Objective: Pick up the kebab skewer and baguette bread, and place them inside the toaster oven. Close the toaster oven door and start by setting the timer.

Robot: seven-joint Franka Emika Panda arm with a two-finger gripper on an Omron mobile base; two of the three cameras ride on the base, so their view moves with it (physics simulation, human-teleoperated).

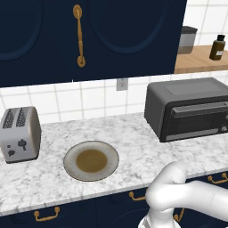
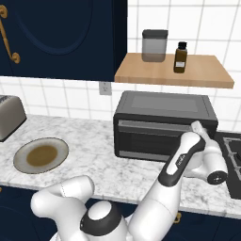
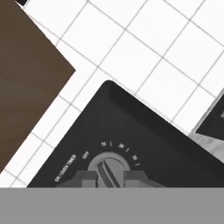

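The toaster oven (image 1: 187, 109) (image 2: 164, 124) stands dark grey at the right of the marble counter. Its door (image 1: 198, 121) (image 2: 150, 140) is closed, with the handle bar (image 2: 150, 125) along its top. My gripper (image 2: 196, 126) (image 3: 109, 176) is at the oven's right front panel. In the hand view its fingertips (image 3: 87, 178) sit either side of the ridge of the timer knob (image 3: 108, 166), shut on it. The dial marks and the label ON/OVEN TIMER show around the knob. The kebab skewer and the baguette bread are out of view.
A round plate (image 1: 91, 161) (image 2: 41, 155) with a brown centre lies on the counter. A silver toaster (image 1: 18, 133) (image 2: 9, 115) stands at the left. A wooden shelf (image 2: 202, 75) above the oven holds a jar (image 2: 154, 45) and a bottle (image 2: 180, 57). A stove (image 2: 233, 155) borders the oven's right.
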